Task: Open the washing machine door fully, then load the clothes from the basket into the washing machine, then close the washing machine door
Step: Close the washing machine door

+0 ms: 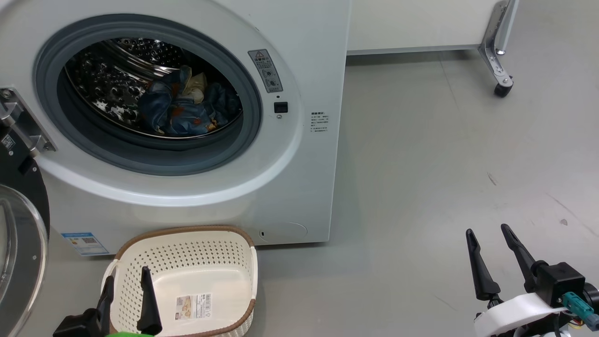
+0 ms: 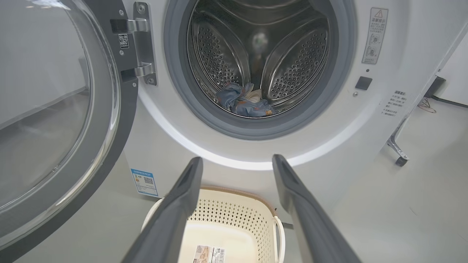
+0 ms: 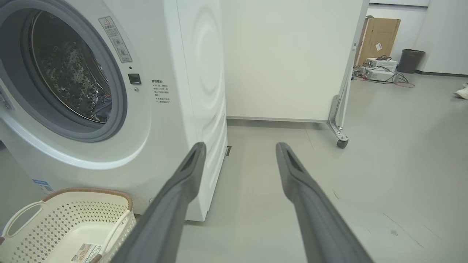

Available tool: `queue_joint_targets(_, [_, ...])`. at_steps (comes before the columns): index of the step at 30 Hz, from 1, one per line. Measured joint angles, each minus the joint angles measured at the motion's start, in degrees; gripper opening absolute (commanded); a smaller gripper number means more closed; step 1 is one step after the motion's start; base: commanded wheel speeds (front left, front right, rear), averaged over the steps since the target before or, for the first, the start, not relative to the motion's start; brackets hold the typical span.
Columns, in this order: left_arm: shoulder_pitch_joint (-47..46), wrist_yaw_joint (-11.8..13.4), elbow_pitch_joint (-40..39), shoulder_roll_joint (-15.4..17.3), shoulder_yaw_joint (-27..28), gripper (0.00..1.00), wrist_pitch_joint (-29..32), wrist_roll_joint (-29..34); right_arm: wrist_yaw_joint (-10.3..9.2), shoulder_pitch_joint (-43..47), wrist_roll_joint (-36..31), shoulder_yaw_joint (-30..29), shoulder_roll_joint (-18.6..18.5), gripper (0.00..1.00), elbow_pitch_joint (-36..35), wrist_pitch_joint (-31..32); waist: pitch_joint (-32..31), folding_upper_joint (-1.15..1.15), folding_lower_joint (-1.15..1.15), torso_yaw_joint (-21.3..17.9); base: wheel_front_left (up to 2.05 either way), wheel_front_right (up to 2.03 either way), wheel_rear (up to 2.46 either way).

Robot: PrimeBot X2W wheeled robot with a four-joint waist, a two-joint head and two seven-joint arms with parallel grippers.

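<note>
Spread left tool [image 2: 237, 160], basket sticker [image 2: 208, 254], perhaps a barcode

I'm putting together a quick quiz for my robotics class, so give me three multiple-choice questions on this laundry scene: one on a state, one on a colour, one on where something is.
1. How does the washing machine door stand?
A shut
B swung wide open
C taken off

2. What colour is the rim of the basket?
A brown
B blue
C black

3. Where are the clothes?
A in the basket
B inside the drum of the washing machine
C draped over the door

Answers:
1 B: the door hangs aside on its hinge, leaving the drum exposed.
2 A: a brown woven-look rim tops the cream walls.
3 B: the blue bundle lies in the drum, and the basket holds no clothes.
</note>
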Motion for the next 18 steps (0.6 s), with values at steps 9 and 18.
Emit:
queue_joint_targets(9, [0.4, 0.0, -0.21, 0.01, 0.07, 1.0, 0.0, 0.0, 0.0, 0.01, 0.0, -0.12, -0.01, 1.0, 0.0, 0.0, 0.33, 0.0, 0.0, -0.04, -0.6, 1.11, -0.52])
queue_joint_targets(18, [0.42, 0.0, -0.34, 0.01, 0.1, 1.0, 0.0, 0.0, 0.0, 0.02, 0.0, -0.18, 0.04, 1.0, -0.01, 0.0, 0.71, 0.0, 0.0, -0.04, -0.43, 0.53, -0.1])
